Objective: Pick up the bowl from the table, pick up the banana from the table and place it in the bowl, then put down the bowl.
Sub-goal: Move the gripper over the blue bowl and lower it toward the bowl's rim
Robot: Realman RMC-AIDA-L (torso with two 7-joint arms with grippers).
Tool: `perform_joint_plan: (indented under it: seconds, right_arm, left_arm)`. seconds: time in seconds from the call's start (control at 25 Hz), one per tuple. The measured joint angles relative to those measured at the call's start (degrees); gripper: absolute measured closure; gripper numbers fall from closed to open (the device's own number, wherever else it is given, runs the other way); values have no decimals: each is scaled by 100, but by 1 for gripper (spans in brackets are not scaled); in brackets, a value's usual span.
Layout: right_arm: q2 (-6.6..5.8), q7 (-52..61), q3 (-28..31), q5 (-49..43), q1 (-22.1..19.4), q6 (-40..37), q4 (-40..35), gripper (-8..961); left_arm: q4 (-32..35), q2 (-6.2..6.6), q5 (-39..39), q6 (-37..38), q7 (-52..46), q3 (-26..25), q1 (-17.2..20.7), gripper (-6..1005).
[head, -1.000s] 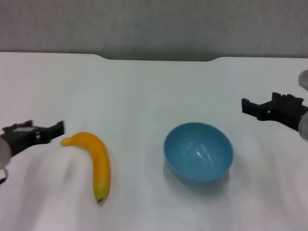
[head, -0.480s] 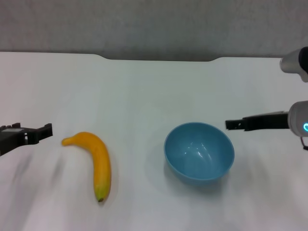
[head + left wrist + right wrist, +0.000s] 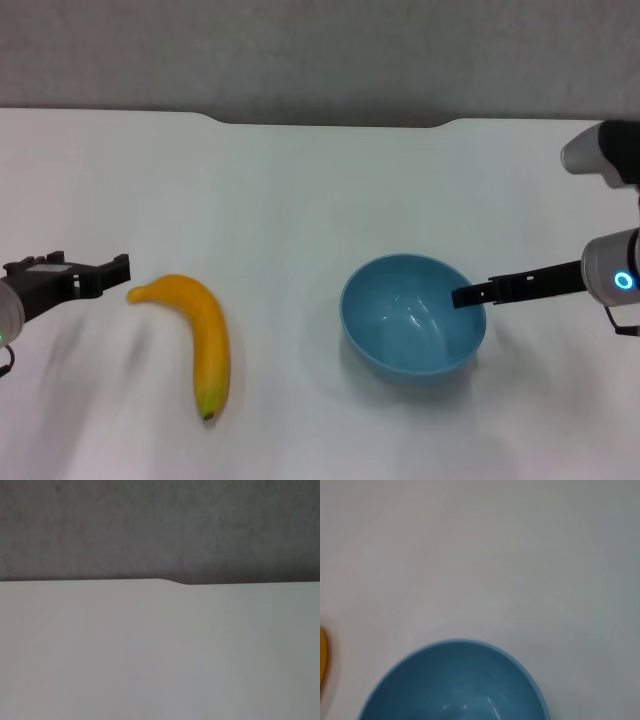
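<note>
**Right gripper reaches the bowl's rim while the left waits by the banana**

The bowl (image 3: 413, 314) sits upright on the table (image 3: 300, 190), a little right of centre in the head view, nothing in it. The banana (image 3: 195, 335) lies flat on the white surface well to the bowl's left, its stem toward the robot's left side and its dark tip toward the near edge. Both things are resting free on the tabletop, apart from each other, which suits a two-arm job: one arm for each.

The right gripper (image 3: 462, 296) comes in from the right, turned edge-on so that it shows as a thin dark bar, its tip over the bowl's right rim. That orientation looks meant for pinching the wall, one finger inside and one outside, but from this angle I cannot tell whether its fingers are parted or closed, nor whether they touch the rim yet. The right wrist view shows the bowl (image 3: 455, 682) directly below the camera with a sliver of the banana (image 3: 322, 655) at the edge.

The left gripper (image 3: 105, 270) hangs low just beside the banana's stem, not touching it; its finger gap is not readable either. Its wrist view shows only bare table (image 3: 150, 655) and the wall (image 3: 150, 525).

By my reading the bowl pickup is the step in hand, nothing lifted so far
</note>
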Motion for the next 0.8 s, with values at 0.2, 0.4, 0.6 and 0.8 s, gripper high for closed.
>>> perform_joint_plan:
  seconds: [0.2,0.4,0.6,0.8]
  right_arm:
    - [15,-252,115,34,133,-193,-413,75]
    - [15,-586,118,340,292,-415,-959,75]
    - [17,-650,91,486,326,-472,-1034,75]
    - [17,-699,37,478,399,-600,-1167,77]
  left_arm:
    - [37,-6,-40,212,-24,131,9,163]
    - [229,-10,-54,349,-62,280,-95,166]
    - [257,-11,-119,454,-84,446,-118,169]
    - [306,-11,-125,591,-85,570,-145,172]
